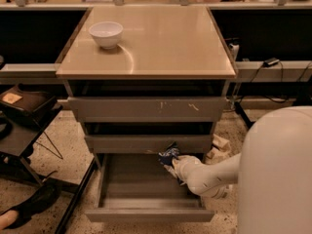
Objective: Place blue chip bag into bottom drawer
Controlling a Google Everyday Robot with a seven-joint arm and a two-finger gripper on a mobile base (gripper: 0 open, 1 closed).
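Observation:
The blue chip bag (169, 156), crumpled dark blue foil with white patches, hangs at the right side of the open bottom drawer (141, 189), just below the middle drawer's front. My gripper (176, 165) is shut on the bag at the end of my white arm, which reaches in from the lower right. The bag is held above the drawer's grey tray floor, near its back right part. The drawer is pulled out wide.
A white bowl (106, 34) stands on the tan cabinet top (161, 43) at the back left. Two scratched grey drawers (146, 108) above are slightly open. A black stand (29, 130) is at the left, cables at the right.

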